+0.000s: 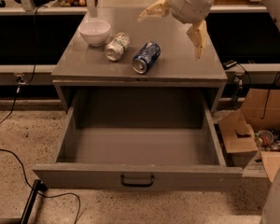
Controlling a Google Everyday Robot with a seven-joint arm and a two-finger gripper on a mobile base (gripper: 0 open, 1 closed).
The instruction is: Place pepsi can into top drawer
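Observation:
The pepsi can (pixel 146 57), dark blue with silver ends, lies on its side on the grey cabinet top (pixel 186 64). The top drawer (pixel 137 175) below is pulled wide open and holds nothing; its dark pull handle (pixel 137 181) sits at the front centre. My gripper (pixel 175 29) hangs above the cabinet top, up and to the right of the pepsi can, apart from it. Its two tan fingers (pixel 197 38) are spread wide and hold nothing.
A pale green-and-white can (pixel 117 46) lies just left of the pepsi can. A white bowl (pixel 94 32) stands at the back left of the top. Cardboard boxes (pixel 252 134) sit on the floor to the right. Black cables (pixel 14 153) run over the floor at left.

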